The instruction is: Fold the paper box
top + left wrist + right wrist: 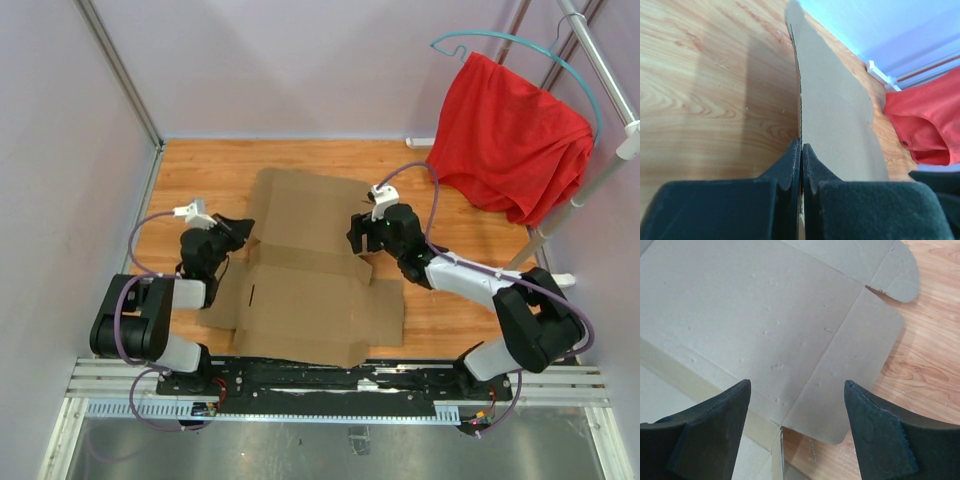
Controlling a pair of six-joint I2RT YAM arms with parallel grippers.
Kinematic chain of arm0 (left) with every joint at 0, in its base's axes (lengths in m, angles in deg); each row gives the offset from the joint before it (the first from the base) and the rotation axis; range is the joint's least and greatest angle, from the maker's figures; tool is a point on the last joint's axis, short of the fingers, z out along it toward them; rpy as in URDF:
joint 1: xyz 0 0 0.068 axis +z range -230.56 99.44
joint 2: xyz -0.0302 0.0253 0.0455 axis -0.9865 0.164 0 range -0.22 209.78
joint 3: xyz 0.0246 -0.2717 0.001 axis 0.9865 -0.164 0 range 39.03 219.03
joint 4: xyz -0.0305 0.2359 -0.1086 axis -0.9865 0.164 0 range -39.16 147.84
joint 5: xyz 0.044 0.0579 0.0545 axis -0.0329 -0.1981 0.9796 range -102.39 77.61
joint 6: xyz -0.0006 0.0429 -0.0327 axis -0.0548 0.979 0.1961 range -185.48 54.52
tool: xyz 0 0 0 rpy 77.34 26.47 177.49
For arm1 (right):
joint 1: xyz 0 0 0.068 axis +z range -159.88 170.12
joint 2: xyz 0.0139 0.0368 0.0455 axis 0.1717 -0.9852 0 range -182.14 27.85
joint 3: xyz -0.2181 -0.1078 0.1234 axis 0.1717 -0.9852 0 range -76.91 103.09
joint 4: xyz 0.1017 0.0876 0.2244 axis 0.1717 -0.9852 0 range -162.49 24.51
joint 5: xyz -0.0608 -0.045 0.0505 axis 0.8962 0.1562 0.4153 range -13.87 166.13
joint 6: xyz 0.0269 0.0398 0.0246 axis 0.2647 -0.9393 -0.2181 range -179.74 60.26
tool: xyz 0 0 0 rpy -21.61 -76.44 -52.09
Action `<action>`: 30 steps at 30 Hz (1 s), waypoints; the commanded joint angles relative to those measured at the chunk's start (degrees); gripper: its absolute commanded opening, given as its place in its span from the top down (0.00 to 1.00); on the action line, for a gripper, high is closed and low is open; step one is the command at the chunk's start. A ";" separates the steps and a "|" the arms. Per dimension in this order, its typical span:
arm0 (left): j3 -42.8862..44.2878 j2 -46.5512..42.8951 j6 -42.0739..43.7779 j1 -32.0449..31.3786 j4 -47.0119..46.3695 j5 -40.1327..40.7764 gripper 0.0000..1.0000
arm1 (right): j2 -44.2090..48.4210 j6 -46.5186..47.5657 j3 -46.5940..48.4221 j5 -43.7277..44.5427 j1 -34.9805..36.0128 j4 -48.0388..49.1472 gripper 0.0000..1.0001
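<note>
A wooden bench (190, 170) stands between pale walls, and a red cloth (510, 140) hangs over its far right corner. The paper box (300, 300) lies spread out in the middle of the bench. The left fingers (785, 170) are pressed together on its left flap (835, 115), which stands upright. The right fingers (875, 430) are wide apart and hold nothing, just above the right flap (860, 355). I judge the right arm is the nearer one for that side.

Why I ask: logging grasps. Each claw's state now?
Left claw: closed on the plain brown cardboard sheet.
Right claw: open, holding nothing.
</note>
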 commanded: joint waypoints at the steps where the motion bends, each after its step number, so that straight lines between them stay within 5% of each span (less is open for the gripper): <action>1: -10.67 -2.21 2.22 -0.19 -30.04 2.14 1.00 | 3.14 -0.89 7.20 -2.56 -0.81 -16.25 0.21; 8: -18.00 3.21 0.25 -0.21 -52.03 -1.35 1.00 | -0.28 -6.63 18.85 -25.23 -14.42 -28.58 0.19; 15: -19.59 0.95 1.46 -0.17 -52.68 -0.55 1.00 | -10.39 -7.55 24.45 -38.76 -20.96 -30.29 0.28; 30: -19.29 -0.33 0.96 -0.21 -52.68 -0.56 1.00 | -16.98 -5.97 25.86 -37.73 -21.58 -31.82 0.25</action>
